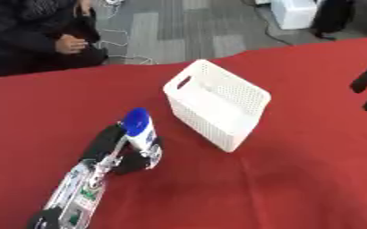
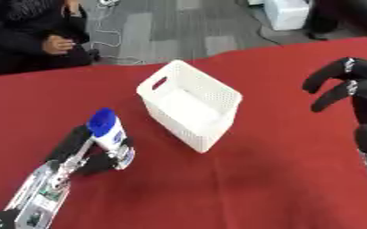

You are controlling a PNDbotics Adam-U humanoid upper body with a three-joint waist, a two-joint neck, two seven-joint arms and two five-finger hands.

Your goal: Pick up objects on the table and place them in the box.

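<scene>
A white bottle with a blue cap [image 1: 140,130] is held by my left hand [image 1: 116,150], whose black fingers curl round it just left of the box, low over the red table. The white perforated box [image 1: 215,103] stands in the middle of the table, and what shows of its inside looks empty. My right hand [image 2: 351,87] hangs at the right edge, fingers curled and holding nothing, well clear of the box.
A red cloth [image 1: 280,179] covers the table. Beyond its far edge is grey floor with cables and a white case [image 1: 295,12]. A seated person [image 1: 38,36] is at the far left, away from the table's things.
</scene>
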